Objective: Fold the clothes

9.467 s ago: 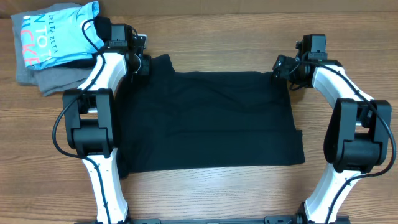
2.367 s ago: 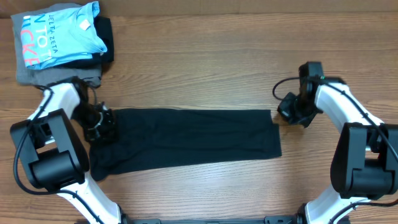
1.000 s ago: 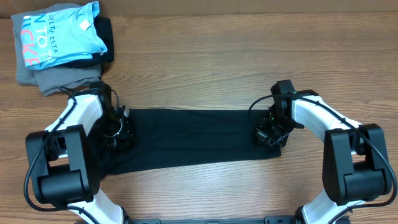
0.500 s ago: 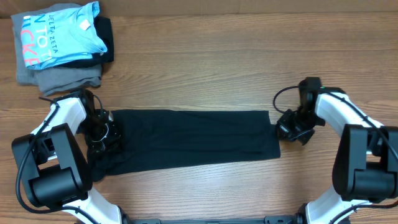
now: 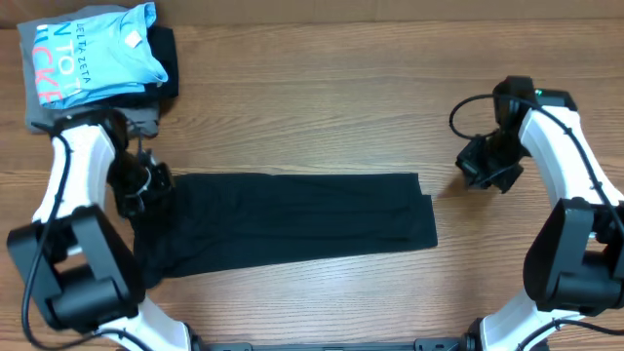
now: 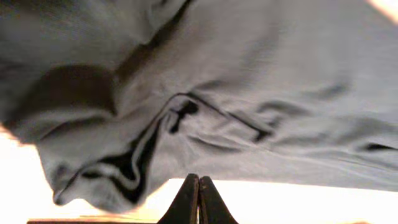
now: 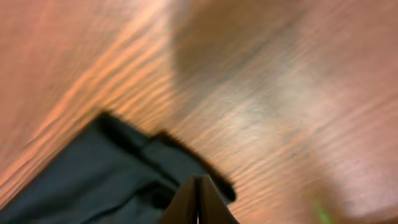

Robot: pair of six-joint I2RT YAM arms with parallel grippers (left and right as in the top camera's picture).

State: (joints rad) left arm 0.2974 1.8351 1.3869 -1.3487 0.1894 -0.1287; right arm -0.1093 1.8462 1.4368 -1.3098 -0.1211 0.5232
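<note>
- Black T-shirt (image 5: 292, 219) lies folded in a band on the surface (image 5: 312, 107).
- Left fingers (image 6: 188, 202), pressed together and empty, hover over its left end.
- Right fingers (image 7: 189, 199), likewise, hang beyond its right end.

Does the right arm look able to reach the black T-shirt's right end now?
Probably yes. The right gripper, shut, is just beyond the right end of the black T-shirt, with only bare table between them. It would have to open first.

Plain black T-shirt (image 5: 292, 219), brown wood-grain table (image 5: 312, 97). Light-blue shirt (image 5: 93, 49) with white lettering, grey garment (image 5: 97, 125) and black garment (image 5: 167, 58) beneath.
</note>
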